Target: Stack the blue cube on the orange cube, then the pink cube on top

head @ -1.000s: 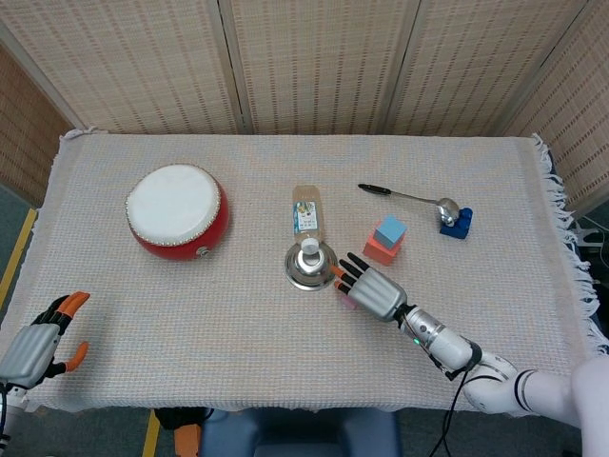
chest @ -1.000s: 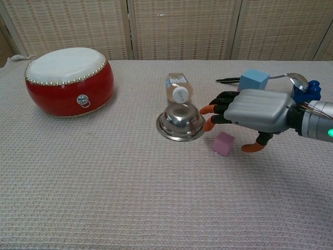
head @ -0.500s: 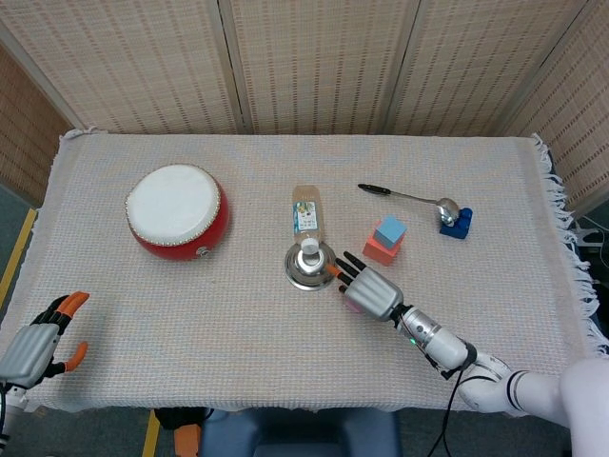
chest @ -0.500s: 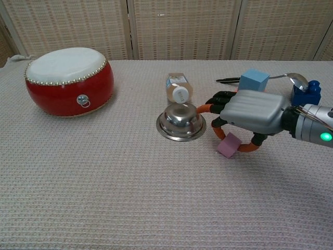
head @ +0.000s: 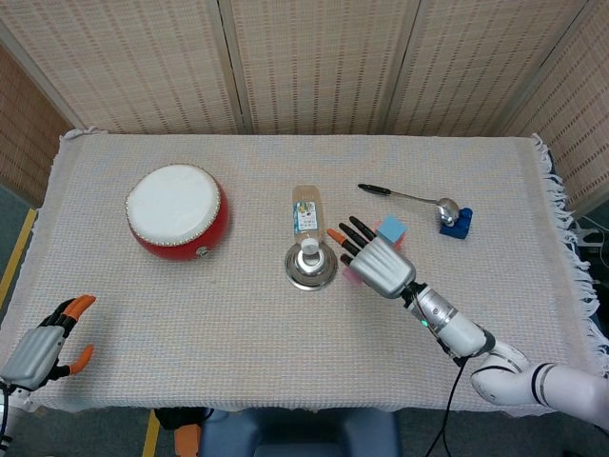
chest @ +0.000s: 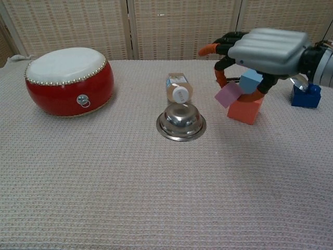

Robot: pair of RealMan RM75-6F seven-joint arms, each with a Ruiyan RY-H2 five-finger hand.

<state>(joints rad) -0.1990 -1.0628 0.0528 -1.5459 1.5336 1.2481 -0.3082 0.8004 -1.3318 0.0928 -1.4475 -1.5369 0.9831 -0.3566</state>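
Observation:
My right hand (chest: 265,47) is raised above the table and pinches the pink cube (chest: 229,95) between thumb and fingers, clear of the cloth. The cube hangs tilted just left of the stack. There the blue cube (chest: 251,80) sits on the orange cube (chest: 244,110). From the head view my right hand (head: 376,259) covers most of the orange cube; a corner of the blue cube (head: 392,228) and a bit of the pink cube (head: 353,276) show. My left hand (head: 43,345) hovers over the table's near left corner, fingers apart, holding nothing.
A steel bowl (chest: 181,121) stands upside down left of the stack, with a small bottle (chest: 178,87) lying behind it. A red drum (chest: 66,80) sits far left. A blue toy brick (chest: 306,96) and a spoon (head: 409,196) lie right of the stack.
My right hand closed on the pink cube beside the bowl, lifted it off the cloth and carried it back and right toward the blue-on-orange stack. The left hand barely moved.

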